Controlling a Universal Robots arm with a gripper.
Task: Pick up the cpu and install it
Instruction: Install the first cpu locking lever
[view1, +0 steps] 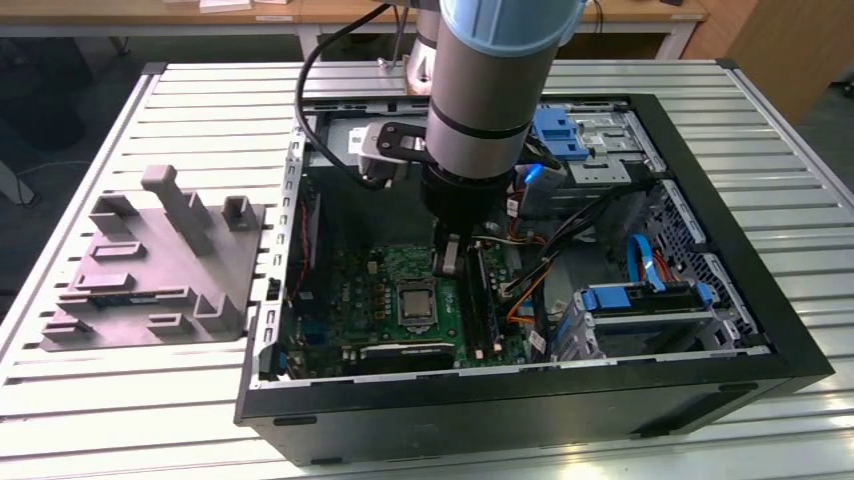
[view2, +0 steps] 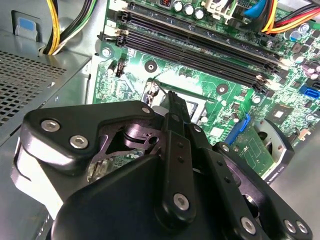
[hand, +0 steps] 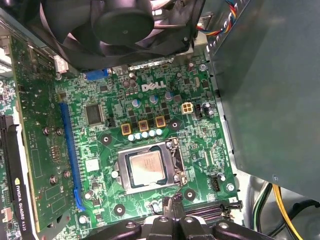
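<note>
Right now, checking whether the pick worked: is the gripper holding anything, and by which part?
Nothing is held. The gripper has its fingers together and empty above the motherboard; the cpu lies in its socket.

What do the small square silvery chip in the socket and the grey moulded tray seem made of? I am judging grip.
The small square silvery cpu: likely metal-topped, matte brushed sheen reflecting light. The grey moulded tray: probably plastic, dull uniform surface with rounded posts.

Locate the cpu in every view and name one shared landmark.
Exterior view: cpu lies in the socket, below the tool.
First wrist view: cpu in the socket, just beyond the tool.
Second wrist view: the tool covers the socket area.
Shared landmark: black memory slots.
</note>
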